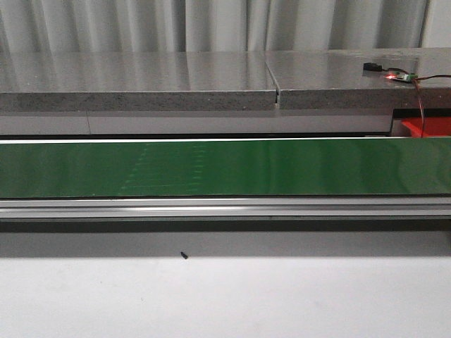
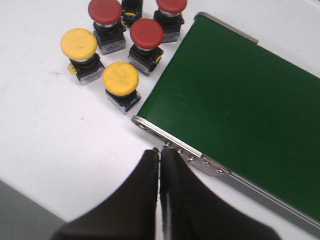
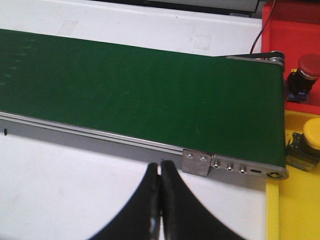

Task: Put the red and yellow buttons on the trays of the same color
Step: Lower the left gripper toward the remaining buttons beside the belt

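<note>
In the left wrist view, loose buttons stand in a cluster on the white table beside the belt's end: two yellow buttons [image 2: 79, 43] [image 2: 120, 78] and three red buttons [image 2: 105, 11] [image 2: 147, 33] [image 2: 171, 5]. My left gripper [image 2: 160, 150] is shut and empty, short of the cluster, by the belt's corner. The right wrist view shows a red tray [image 3: 295, 35] holding a red button [image 3: 306, 67] and a yellow tray [image 3: 300, 205] holding a yellow button [image 3: 307, 145], both past the belt's other end. My right gripper [image 3: 161, 165] is shut and empty over the white table.
A long green conveyor belt [image 1: 225, 167] with a metal frame crosses the table between the two ends. A corner of the red tray [image 1: 426, 127] shows at far right. A small circuit board with a lit red LED [image 1: 398, 76] and wires lies on the grey ledge behind.
</note>
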You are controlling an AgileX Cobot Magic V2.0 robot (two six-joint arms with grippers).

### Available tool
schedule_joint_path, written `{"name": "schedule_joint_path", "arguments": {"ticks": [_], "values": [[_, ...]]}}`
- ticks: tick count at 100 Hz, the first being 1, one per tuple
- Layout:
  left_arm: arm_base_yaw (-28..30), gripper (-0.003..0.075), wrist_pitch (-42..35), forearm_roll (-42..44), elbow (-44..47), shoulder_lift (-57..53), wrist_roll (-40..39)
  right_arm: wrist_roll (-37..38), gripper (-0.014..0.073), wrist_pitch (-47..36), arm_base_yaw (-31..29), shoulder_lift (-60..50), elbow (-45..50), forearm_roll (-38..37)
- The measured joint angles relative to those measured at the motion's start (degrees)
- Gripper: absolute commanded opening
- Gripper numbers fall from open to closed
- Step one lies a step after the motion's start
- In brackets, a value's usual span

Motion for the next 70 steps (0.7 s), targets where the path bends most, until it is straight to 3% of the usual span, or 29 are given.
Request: {"name": "schedule_joint_path", "arguments": {"ticks": [14, 24, 70], "values": [[1.9, 0.0371, 2.7, 0.0, -4.3, 6.6, 0.0, 0.0, -0.0065, 0.0, 0.0, 0.0, 0.0, 0.0], [3.1, 0.0498, 3.4, -0.1, -7.2, 11.1, 0.0, 0.0, -0.0065, 0.0, 0.0, 0.0, 0.0, 0.0], [8.3, 0.0503, 14.2, -1.5, -22.0, 31.7, 0.0, 0.1, -0.0065, 0.0, 0.0, 0.0, 0.0, 0.0]]}}
